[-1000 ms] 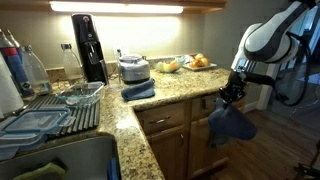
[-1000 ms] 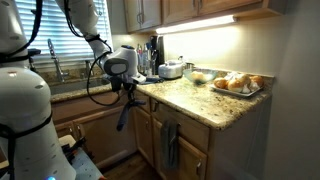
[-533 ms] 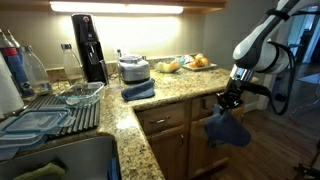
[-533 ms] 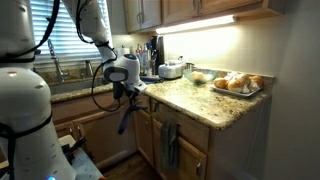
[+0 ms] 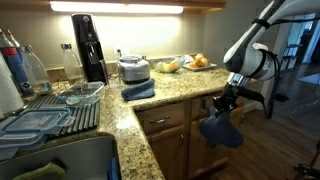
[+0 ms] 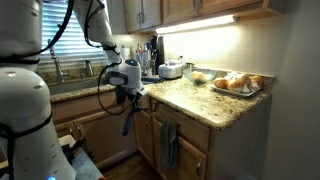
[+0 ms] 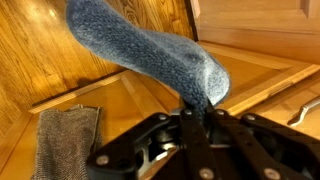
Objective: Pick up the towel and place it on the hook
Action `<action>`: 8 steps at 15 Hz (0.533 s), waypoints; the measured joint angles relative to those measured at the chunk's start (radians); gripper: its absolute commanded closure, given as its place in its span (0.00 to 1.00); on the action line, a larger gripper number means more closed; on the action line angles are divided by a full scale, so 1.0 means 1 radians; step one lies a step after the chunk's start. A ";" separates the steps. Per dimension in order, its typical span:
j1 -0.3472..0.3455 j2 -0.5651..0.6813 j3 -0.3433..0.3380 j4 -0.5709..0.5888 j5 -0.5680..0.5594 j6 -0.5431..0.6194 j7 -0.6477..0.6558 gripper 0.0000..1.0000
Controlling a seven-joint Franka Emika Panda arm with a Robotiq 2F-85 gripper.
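Observation:
My gripper (image 5: 225, 100) is shut on a blue towel (image 5: 220, 130) that hangs below it in front of the wooden cabinet drawers. In the wrist view the jaws (image 7: 195, 112) pinch the towel (image 7: 150, 45) at one edge, and the cloth is bunched into a narrow roll against the wooden floor and cabinet. In an exterior view the gripper (image 6: 128, 97) holds the towel (image 6: 127, 118) as a thin dark strip beside the counter end. I cannot make out a hook.
A grey towel (image 6: 168, 143) hangs on the cabinet front and shows in the wrist view (image 7: 68, 140). A second blue towel (image 5: 138, 90) lies on the granite counter (image 5: 130, 125) by a toaster (image 5: 133, 69). A food tray (image 6: 238, 84) sits on the counter.
The arm has carried the towel toward the cabinet front, leftward in one exterior view, and slightly lower. The gripper stays shut on the towel.

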 measured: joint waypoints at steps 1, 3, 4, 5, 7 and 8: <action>-0.001 0.010 0.001 0.010 0.017 0.007 -0.030 0.96; -0.001 0.029 0.004 0.027 0.035 0.030 -0.075 0.96; -0.001 0.038 0.004 0.034 0.039 0.039 -0.093 0.96; -0.001 0.047 0.004 0.041 0.040 0.047 -0.106 0.96; -0.002 0.070 0.004 0.053 0.040 0.064 -0.125 0.96; -0.002 0.084 0.004 0.059 0.040 0.074 -0.133 0.96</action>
